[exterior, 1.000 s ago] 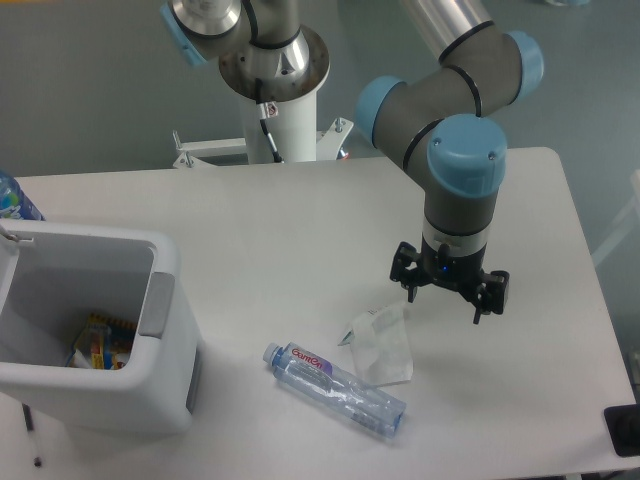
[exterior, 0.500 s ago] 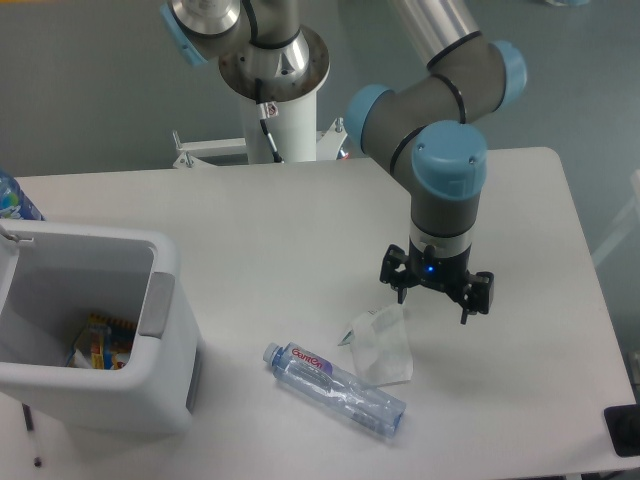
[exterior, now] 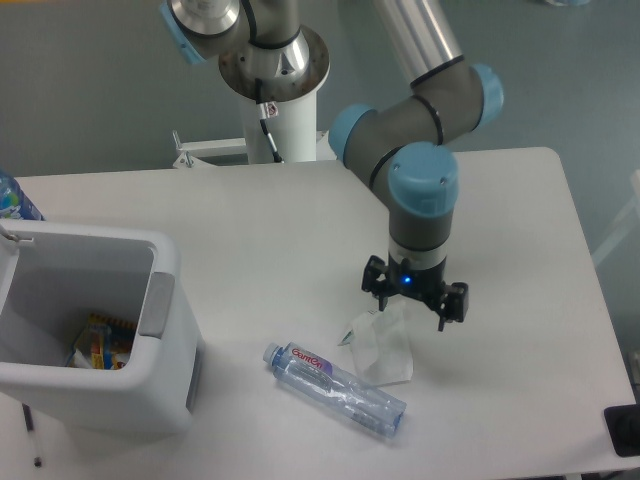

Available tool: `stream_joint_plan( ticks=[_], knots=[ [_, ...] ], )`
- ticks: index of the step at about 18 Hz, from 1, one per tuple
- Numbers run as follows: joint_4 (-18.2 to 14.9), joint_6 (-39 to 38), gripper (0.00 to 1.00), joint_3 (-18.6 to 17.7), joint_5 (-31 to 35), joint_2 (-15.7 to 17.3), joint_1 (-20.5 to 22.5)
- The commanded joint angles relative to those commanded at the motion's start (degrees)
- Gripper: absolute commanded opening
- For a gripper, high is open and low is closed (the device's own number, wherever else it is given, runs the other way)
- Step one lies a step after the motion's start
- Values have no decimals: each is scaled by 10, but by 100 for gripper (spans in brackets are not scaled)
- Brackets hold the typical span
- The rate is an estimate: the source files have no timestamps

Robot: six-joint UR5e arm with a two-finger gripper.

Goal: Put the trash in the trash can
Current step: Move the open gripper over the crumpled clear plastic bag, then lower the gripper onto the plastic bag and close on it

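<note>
Grey arm (exterior: 420, 110), light-blue joint caps, silver tube; black tool (exterior: 414, 303), small blue light.

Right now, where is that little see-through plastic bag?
The plastic bag lies on the white table, right of centre and toward the front, directly under the open gripper. The water bottle lies just in front of it.

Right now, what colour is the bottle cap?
Blue. The bottle lies on the table, cap pointing toward the bin; the fixed camera shows it clearly.
</note>
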Motion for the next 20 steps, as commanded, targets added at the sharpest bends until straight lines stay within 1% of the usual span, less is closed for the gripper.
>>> stream_joint_plan(
  ticks=[4, 8, 12, 13, 14, 15, 16, 17, 18, 19, 20],
  knots=[
    [0, 0, 100, 1, 2, -9, -5],
    [4, -4, 100, 1, 4, -30, -23],
    [4, -2, 100, -6, 4, -30, -29],
    [4, -2, 98, -6, 4, -29, -30],
    [4, -2, 88, -6, 4, -29, -33],
    [2, -4, 69, -6, 4, -28, -37],
    [1, -10, 45, -7, 4, -28, -40],
    [1, -22, 24, -7, 4, -27, -41],
    [1, -32, 8, -7, 4, -27, -44],
    [2, -35, 2, -7, 4, -27, -48],
    [1, -37, 0, -7, 4, -27, -48]
  ],
)
